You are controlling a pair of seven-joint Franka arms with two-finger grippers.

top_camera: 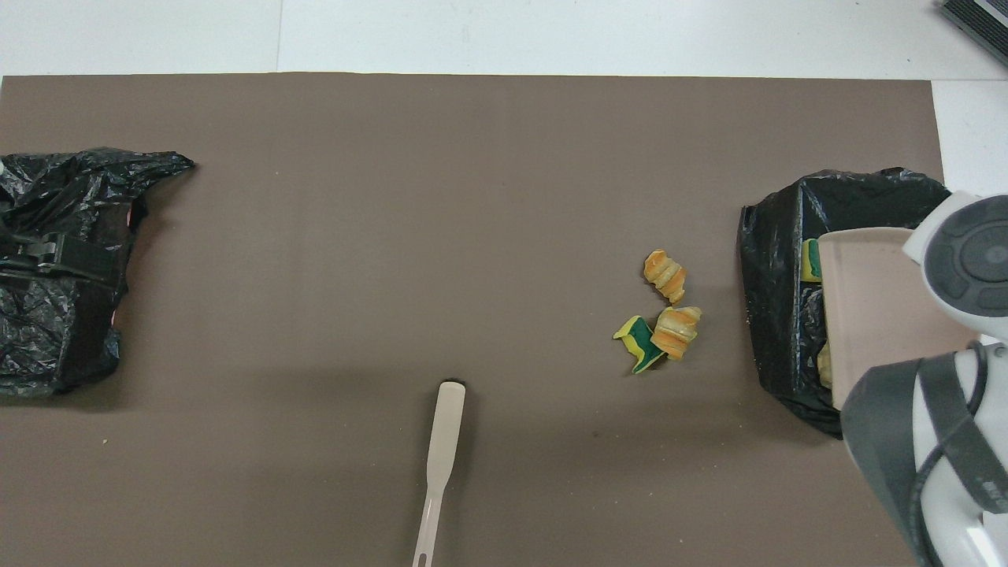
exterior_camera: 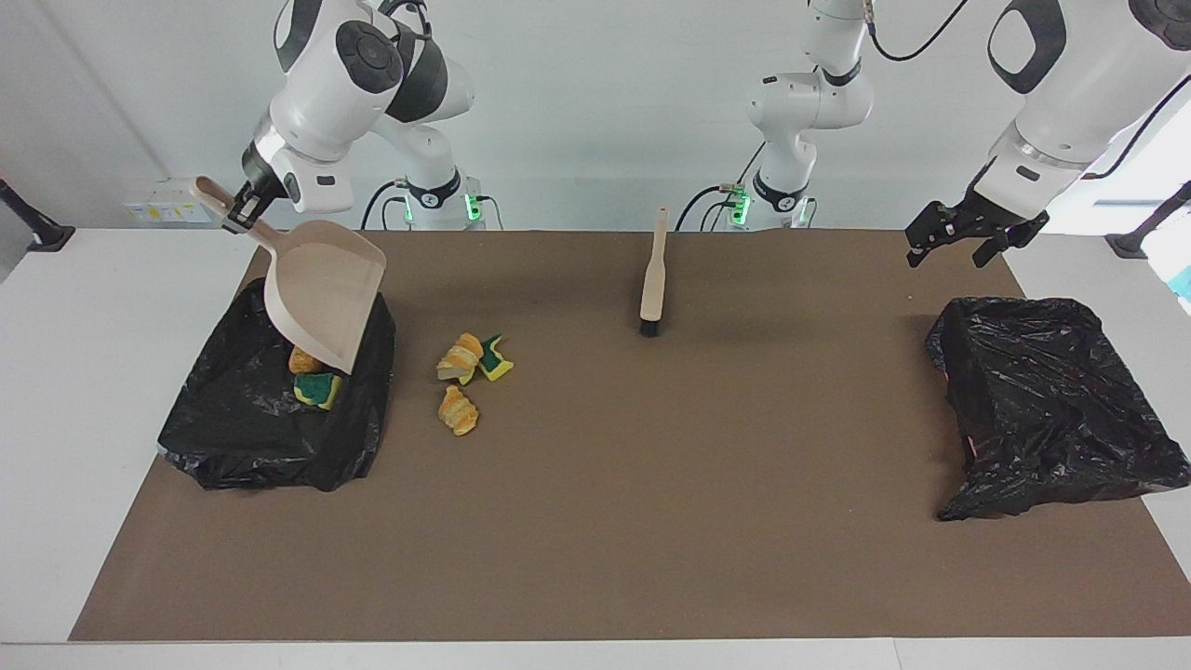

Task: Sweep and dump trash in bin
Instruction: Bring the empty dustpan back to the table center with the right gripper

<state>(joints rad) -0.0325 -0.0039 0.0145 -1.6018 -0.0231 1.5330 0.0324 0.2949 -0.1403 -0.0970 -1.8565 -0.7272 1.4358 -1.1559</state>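
The right gripper is clamped on the handle of a beige dustpan, holding it in the air over the black-lined bin at the right arm's end of the table. The pan hangs steeply tilted — handle up and toward the table's end, open lip down over the bin's interior. Beneath that lip, 2 pieces of trash are visible inside the bin: a tan-orange bread-like chunk and a green-and-yellow sponge piece just beside it. In the overhead view the pan covers most of the bin's interior. 3 more scraps lie on the brown mat just outside the bin, toward the table's middle: a bread-like chunk touching a green-and-yellow sponge scrap, and another striped chunk a little farther from the robots, its long axis running slantwise. A long-handled brush lies on the mat near the table's middle, well apart from the scraps — its long axis running toward the robots, black bristles at the end farther from them. The left gripper hangs with its fingers spread wide and nothing between them, over the mat's edge near a second black-lined bin at the left arm's end of the table.
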